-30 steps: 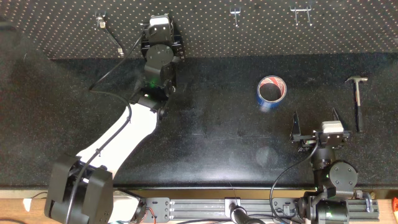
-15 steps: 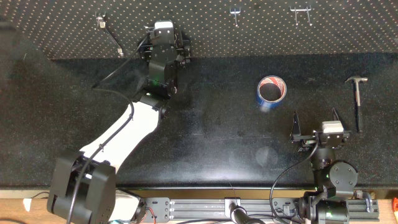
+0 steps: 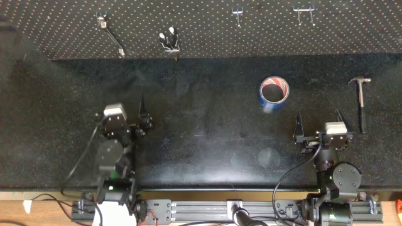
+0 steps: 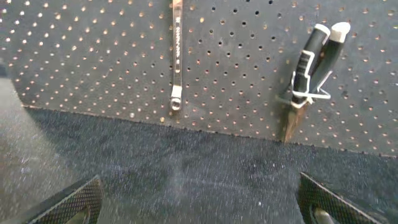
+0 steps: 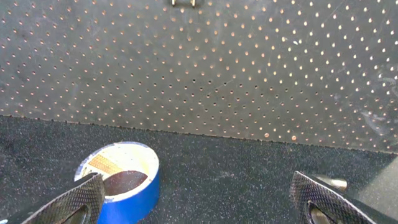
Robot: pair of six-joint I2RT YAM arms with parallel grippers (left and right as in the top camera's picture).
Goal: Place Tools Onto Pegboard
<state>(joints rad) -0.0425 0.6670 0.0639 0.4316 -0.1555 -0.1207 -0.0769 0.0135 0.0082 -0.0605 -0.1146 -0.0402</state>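
Observation:
Black-and-white handled pliers (image 3: 169,41) (image 4: 311,62) hang on the pegboard (image 3: 207,28), a short way right of a hanging wrench (image 3: 113,37) (image 4: 176,56). My left gripper (image 3: 122,116) (image 4: 199,211) sits low at the table's near left, open and empty, facing the board from well back. A blue tape roll (image 3: 274,93) (image 5: 118,180) lies on the black mat just ahead of my right gripper (image 3: 318,120) (image 5: 196,208), which is open and empty near the front right. A hammer (image 3: 361,100) lies at the far right.
Two bare hooks (image 3: 237,12) (image 3: 304,12) stick out of the board's upper right; one hook (image 5: 181,3) is straight ahead of the right gripper. The black mat (image 3: 207,125) covers the table between the arms.
The left arm has drawn back from the pegboard to the near left of the table, leaving the pliers hanging on the board. The right arm, tape and hammer have stayed put.

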